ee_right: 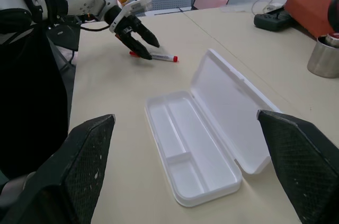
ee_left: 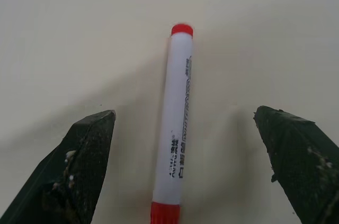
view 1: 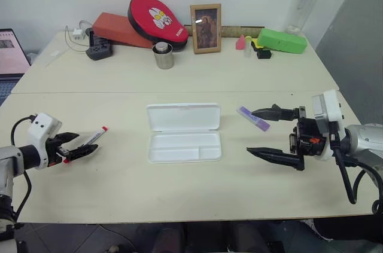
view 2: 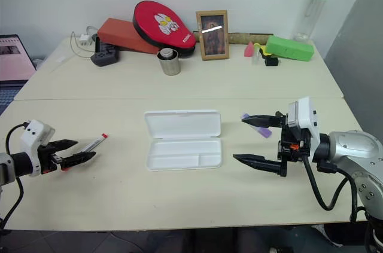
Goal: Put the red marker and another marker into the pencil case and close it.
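- Left eye view: case lies open mid-table, lid flat toward the far edge, tray toward the near edge, tray empty.
- Red marker lies on the table near the left edge, well left of the case. Left gripper sits at its near end, fingers spread on either side, not clamped.
- Purple marker lies on the table right of the case lid, apart from it.
- Right gripper hangs right of the case, fingers wide apart, nothing between them. Upper finger tip is just beside the purple marker; can't tell if they touch.
- Along the far edge: laptop at the left, orange box, red paddle case, metal cup, photo frame, green box, clear bottle.
- Right eye view: same layout. Purple marker is partly hidden behind the right gripper's upper finger.
- Left wrist view: red marker lies flat on the table between the two spread fingers, clear gap on both sides, no contact. Red cap end points toward the camera, print runs along the barrel.
- Right wrist view: open case lies ahead between the two wide fingers, divided tray empty. Beyond it the left gripper is over the red marker, fingers apart.
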